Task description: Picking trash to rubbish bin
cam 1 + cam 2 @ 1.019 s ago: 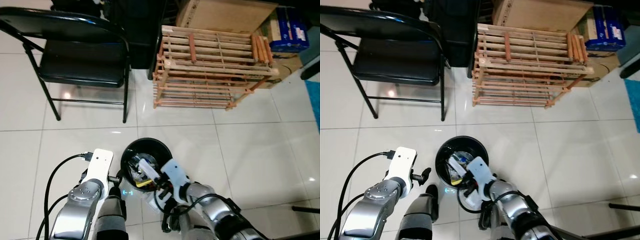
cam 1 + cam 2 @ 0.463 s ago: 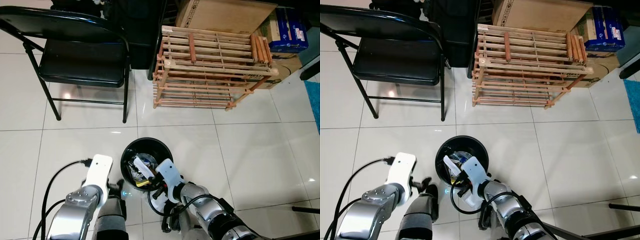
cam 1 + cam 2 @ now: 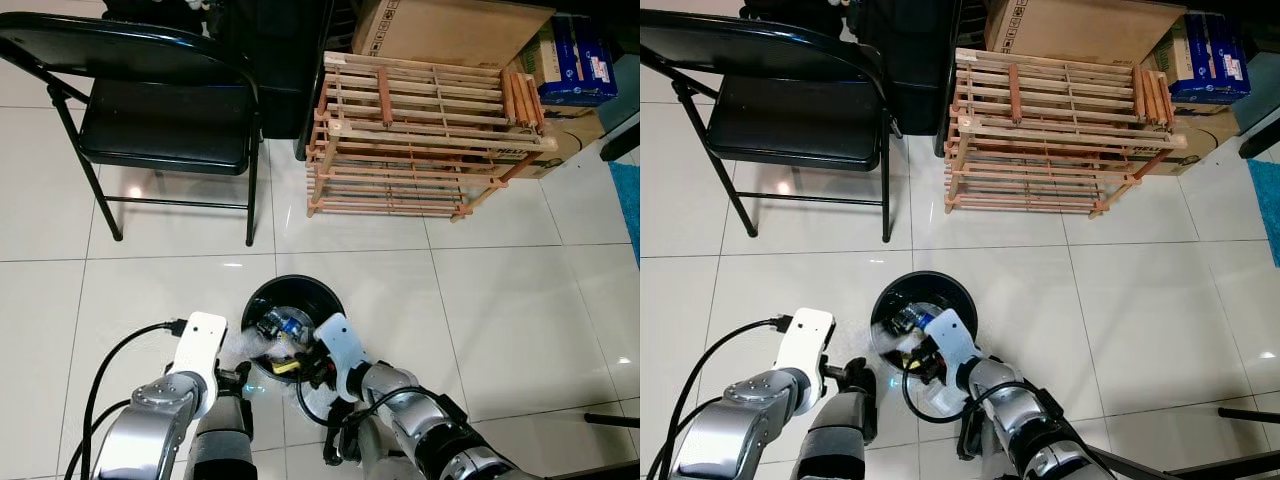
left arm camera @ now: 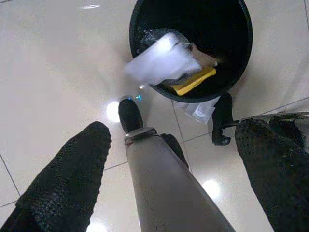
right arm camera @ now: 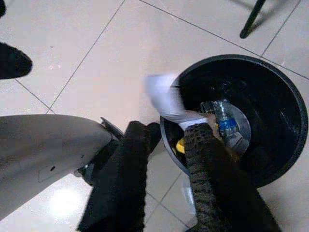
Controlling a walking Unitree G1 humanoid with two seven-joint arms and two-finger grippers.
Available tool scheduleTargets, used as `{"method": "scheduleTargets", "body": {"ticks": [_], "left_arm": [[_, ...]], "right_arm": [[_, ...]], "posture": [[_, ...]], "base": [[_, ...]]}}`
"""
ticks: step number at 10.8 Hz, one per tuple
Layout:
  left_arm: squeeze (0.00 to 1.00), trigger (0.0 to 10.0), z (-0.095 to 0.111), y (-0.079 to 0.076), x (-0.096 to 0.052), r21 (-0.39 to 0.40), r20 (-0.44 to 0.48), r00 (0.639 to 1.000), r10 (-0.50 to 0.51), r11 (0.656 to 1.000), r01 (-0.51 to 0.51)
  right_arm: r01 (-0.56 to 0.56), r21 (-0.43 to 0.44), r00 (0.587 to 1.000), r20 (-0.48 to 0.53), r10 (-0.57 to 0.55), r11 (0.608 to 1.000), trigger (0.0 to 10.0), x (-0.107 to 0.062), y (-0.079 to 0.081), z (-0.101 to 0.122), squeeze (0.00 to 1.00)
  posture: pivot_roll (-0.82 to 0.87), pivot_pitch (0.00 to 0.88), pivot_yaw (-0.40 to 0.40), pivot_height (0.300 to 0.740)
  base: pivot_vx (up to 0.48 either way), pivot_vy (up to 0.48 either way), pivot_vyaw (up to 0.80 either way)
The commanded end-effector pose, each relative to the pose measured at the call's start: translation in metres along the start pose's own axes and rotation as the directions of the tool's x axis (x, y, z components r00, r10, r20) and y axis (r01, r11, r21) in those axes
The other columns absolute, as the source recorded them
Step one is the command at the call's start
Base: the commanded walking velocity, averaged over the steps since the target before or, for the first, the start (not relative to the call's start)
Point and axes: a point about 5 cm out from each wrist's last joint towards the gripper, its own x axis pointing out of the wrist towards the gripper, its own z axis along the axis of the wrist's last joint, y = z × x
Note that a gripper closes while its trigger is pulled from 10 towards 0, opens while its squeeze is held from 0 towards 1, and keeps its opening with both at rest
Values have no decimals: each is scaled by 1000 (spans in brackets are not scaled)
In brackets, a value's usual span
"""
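A lived-in home room.
White floor tiles (image 3: 480,300), a black folding chair (image 3: 160,120), a wooden rack (image 3: 425,140) and cardboard boxes (image 3: 450,30) show it.

tiled floor (image 3: 520,300), bin (image 3: 325,295), chair (image 3: 160,120), apparently wooden rack (image 3: 430,140)

Both arms are silver metal with white wrist housings. A black cable (image 3: 105,372) loops into the left housing. Each end effector carries two long black textured fingers (image 4: 67,179).
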Motion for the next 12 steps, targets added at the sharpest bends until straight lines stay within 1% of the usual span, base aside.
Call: {"method": "scheduleTargets", "body": {"ticks": [1,4,5,7,8,9,10,11,12], "left_arm": [[1000,10000,-7,-7,0,-3,-30,999,-38,999,38],[1000,10000,-7,-8,2,-2,-33,999,-40,999,40],[1000,10000,-7,-8,4,-1,-32,999,-43,999,43],[1000,10000,1,-13,11,9,-15,997,-75,997,75],[1000,10000,11,-21,18,60,15,994,-108,992,107],[1000,10000,20,-27,25,96,50,991,-122,988,117],[1000,10000,38,-35,30,146,134,980,-146,981,126],[1000,10000,46,-39,32,171,178,972,-156,977,126],[957,10000,61,-49,35,242,283,937,-204,961,136]], "right_arm": [[16,19,999,-37,-15,1000,10000,-5,-1,-15,1000],[27,17,999,-29,-27,999,10000,-7,-4,-14,1000],[46,8,999,-9,-46,999,10000,-8,-8,-10,1000],[133,13,989,70,-134,991,10000,-17,-25,-3,1000],[218,24,964,150,-219,976,10000,-29,-38,3,1000],[282,38,934,219,-283,959,10000,-42,-46,7,1000],[367,69,878,305,-370,928,10000,-62,-53,16,1000],[398,81,853,333,-401,914,10000,-69,-56,21,1000],[466,110,793,390,-469,878,10000,-86,-58,32,1000]], "posture": [[483,379,-167,740],[481,376,-169,740],[473,365,-168,740],[437,333,-162,740],[392,298,-153,740],[367,277,-147,740],[332,248,-138,740],[308,227,-133,740],[273,196,-124,740]], "base": [[0,0,0],[0,0,0],[0,0,0],[0,0,0],[0,0,0],[0,0,0],[0,0,0],[0,0,0],[0,0,0]]}}
